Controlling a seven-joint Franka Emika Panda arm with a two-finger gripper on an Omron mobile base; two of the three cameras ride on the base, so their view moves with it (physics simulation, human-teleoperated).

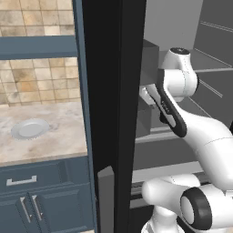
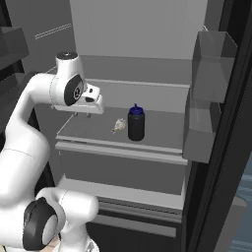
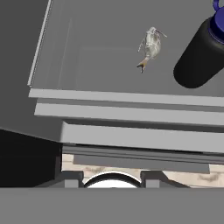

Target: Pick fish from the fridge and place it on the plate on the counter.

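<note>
The fish [image 2: 118,125], small and pale silver, lies on a grey shelf [image 2: 93,132] inside the open fridge [image 1: 113,91]. In the hand view the fish [image 3: 150,46] lies upper right of centre, close beside a dark bottle. My gripper [image 2: 82,115] hangs above the shelf's left front part, left of the fish and apart from it. Its fingertips [image 3: 72,179] stand apart with nothing between them. The plate [image 1: 30,128], round and pale grey, sits bare on the beige counter [image 1: 54,113] left of the fridge.
A black bottle with a blue cap [image 2: 136,124] stands just right of the fish. Clear door bins [image 2: 211,64] hang on the open door at the right. The fridge's black side frame stands between the arm and the counter. Dark blue cabinets [image 1: 41,200] sit below the counter.
</note>
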